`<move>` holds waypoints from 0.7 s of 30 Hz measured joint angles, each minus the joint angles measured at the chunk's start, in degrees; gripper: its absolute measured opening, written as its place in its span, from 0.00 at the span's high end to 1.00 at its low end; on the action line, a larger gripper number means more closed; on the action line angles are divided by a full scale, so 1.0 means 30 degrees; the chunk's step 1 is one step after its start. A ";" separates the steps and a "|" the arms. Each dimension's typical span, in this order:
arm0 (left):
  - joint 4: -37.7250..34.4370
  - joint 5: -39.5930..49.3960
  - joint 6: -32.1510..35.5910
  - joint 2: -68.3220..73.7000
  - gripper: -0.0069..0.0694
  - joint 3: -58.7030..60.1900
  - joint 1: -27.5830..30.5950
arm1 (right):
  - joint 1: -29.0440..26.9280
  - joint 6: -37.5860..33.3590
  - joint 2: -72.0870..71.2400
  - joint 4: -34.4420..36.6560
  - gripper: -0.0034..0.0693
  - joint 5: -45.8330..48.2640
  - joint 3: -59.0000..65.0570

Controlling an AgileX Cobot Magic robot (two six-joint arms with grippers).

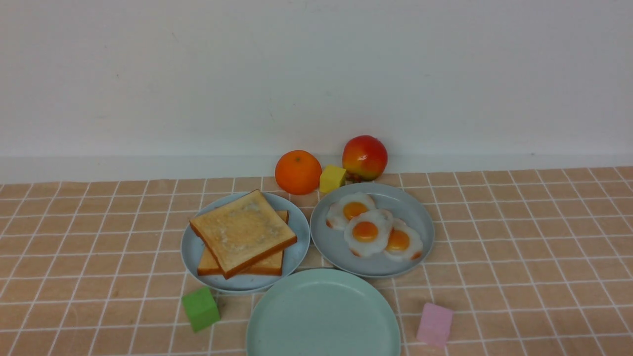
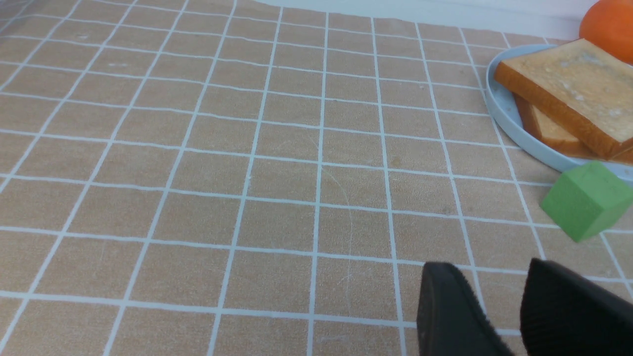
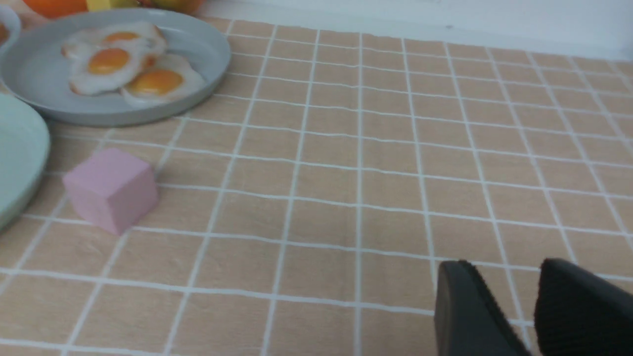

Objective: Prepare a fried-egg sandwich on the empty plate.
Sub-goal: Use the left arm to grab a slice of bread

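Note:
The pale mint-green plate (image 1: 324,316) lies bare at the front centre; its rim (image 3: 20,163) also shows in the right wrist view. Two toast slices (image 1: 242,231) are stacked on a light blue plate (image 1: 193,252) behind it to the left. Three fried eggs (image 1: 366,231) overlap on a grey-blue plate (image 1: 410,217) to the right. No fried-egg sandwich is in view. My left gripper (image 2: 489,269) hangs open over bare cloth, left of the toast (image 2: 568,89). My right gripper (image 3: 504,267) is open over bare cloth, right of the eggs (image 3: 113,64). Neither arm shows in the front view.
A green cube (image 1: 200,309) sits left of the mint plate and a pink cube (image 1: 435,324) sits to its right. At the back by the wall are an orange (image 1: 298,171), a yellow cube (image 1: 332,178) and a red-yellow fruit (image 1: 364,157). A checked cloth covers the table.

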 joint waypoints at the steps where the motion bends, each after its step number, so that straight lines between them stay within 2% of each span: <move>1: 0.0000 0.0000 0.0000 0.0000 0.60 0.0000 0.0000 | 0.0000 0.0237 0.0000 -0.0112 0.62 -0.0068 -0.0001; 11: 0.0004 -0.0983 0.0000 0.0000 0.60 0.0000 0.0000 | 0.0000 0.1797 0.0000 0.0301 0.62 -0.2614 0.0180; 21: -0.0014 -0.7491 0.0000 0.0000 0.60 0.0000 0.0000 | 0.0000 0.2084 0.0000 0.0301 0.62 -0.7044 0.0196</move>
